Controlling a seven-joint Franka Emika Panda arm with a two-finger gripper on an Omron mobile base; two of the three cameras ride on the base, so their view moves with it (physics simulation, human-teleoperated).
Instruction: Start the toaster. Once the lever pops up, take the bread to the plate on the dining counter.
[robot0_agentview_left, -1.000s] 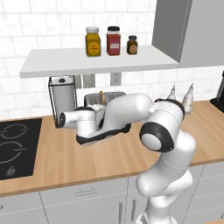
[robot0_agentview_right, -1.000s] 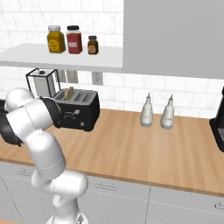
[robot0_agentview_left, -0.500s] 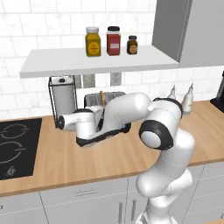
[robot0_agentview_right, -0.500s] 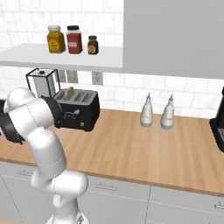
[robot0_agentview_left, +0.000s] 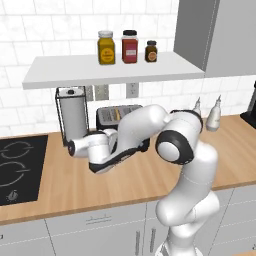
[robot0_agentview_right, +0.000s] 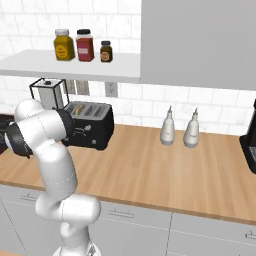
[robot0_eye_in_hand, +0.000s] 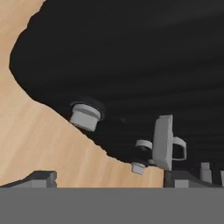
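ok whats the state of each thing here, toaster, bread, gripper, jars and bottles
toaster: upright on the worktop, front facing the hand
bread: standing in a toaster slot, top edge showing
gripper: open, holding nothing, close to the toaster front
three jars: upright on the shelf, lids on
two bottles: upright, side by side

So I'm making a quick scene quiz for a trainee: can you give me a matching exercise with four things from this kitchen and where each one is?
Things:
1. toaster
2. three jars
3. two pale bottles
4. stovetop

Places:
A. on the wall shelf
B. set into the worktop, far left in the left base view
C. on the worktop below the shelf, by the wall
D. on the worktop below the grey cabinet

Pairs: 1-C, 2-A, 3-D, 4-B
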